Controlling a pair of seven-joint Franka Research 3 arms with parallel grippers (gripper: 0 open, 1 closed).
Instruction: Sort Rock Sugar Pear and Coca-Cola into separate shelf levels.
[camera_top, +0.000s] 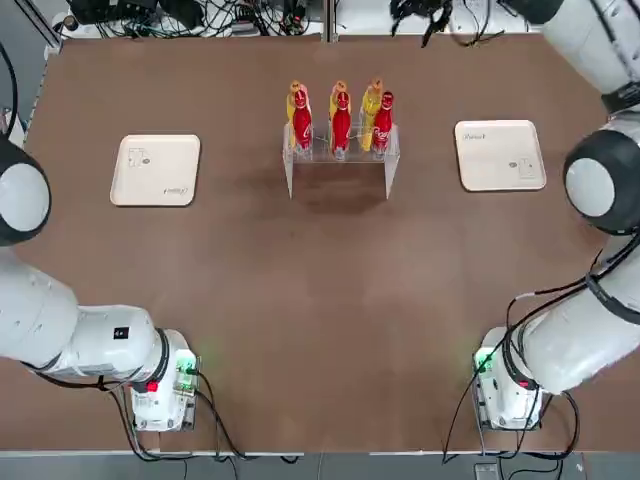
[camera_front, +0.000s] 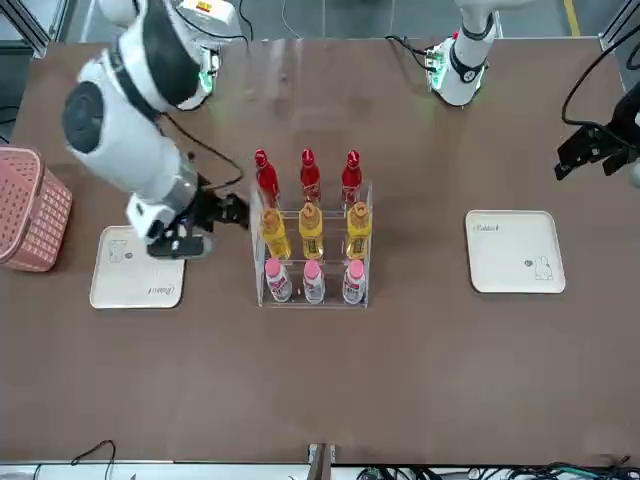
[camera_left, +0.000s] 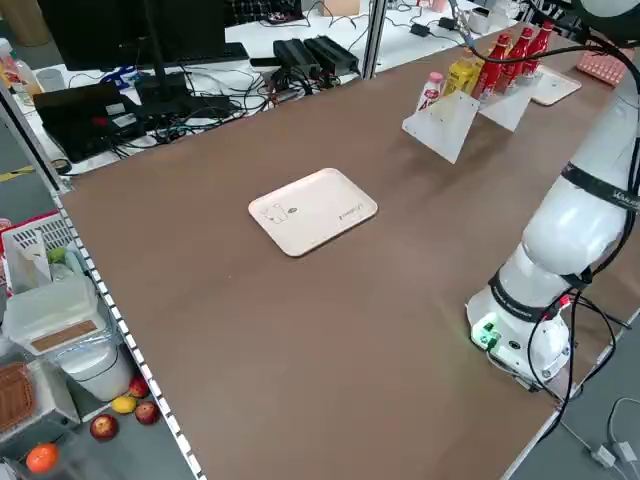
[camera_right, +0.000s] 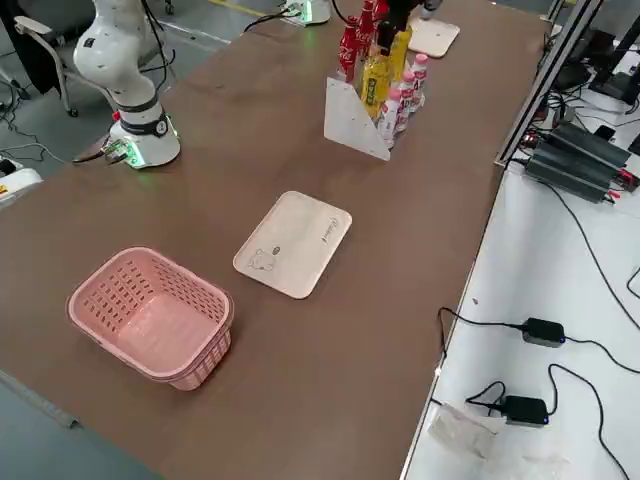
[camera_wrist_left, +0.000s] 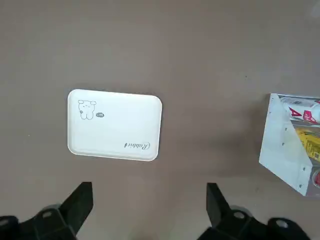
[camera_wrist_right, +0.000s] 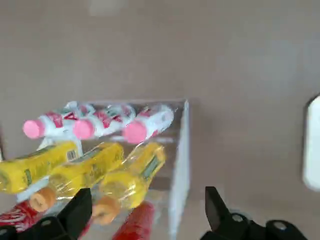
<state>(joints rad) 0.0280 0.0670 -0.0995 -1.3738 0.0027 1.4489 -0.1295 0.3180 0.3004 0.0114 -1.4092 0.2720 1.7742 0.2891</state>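
Nearest the robot, the bases of both arms stand at the edge of the brown worktop (camera_top: 300, 330). Beyond them, towards the far side, stands the clear acrylic rack (camera_right: 350, 122), between two flat cream trays: the left tray (camera_top: 157, 185) and the right tray (camera_top: 500, 170), each well apart from it.

On the rack's near, highest level are three Coca-Cola bottles (camera_front: 311, 180) with red caps. The next level out, lower, carries three yellow Rock Sugar Pear bottles (camera_front: 310, 235) with orange caps. Farthest from the robot, on the lowest level, are three pink-capped bottles (camera_front: 314, 284), white with pink lettering. The bottles lean a little differently, but none has fallen.

The left gripper (camera_wrist_left: 150, 205) hangs in the air near the left tray, its jaws spread and holding nothing. The right gripper (camera_wrist_right: 150, 207) is above the worktop near the rack, on the right-tray side; its jaws are also apart and empty. The pink mesh basket (camera_right: 150, 315) sits farther out to the robot's right.

The sorting looks finished: the red and yellow kinds each have their own level, with no mixing and none seen loose on the worktop. What remains, I judge, is only to draw the right arm clear without knocking a bottle.
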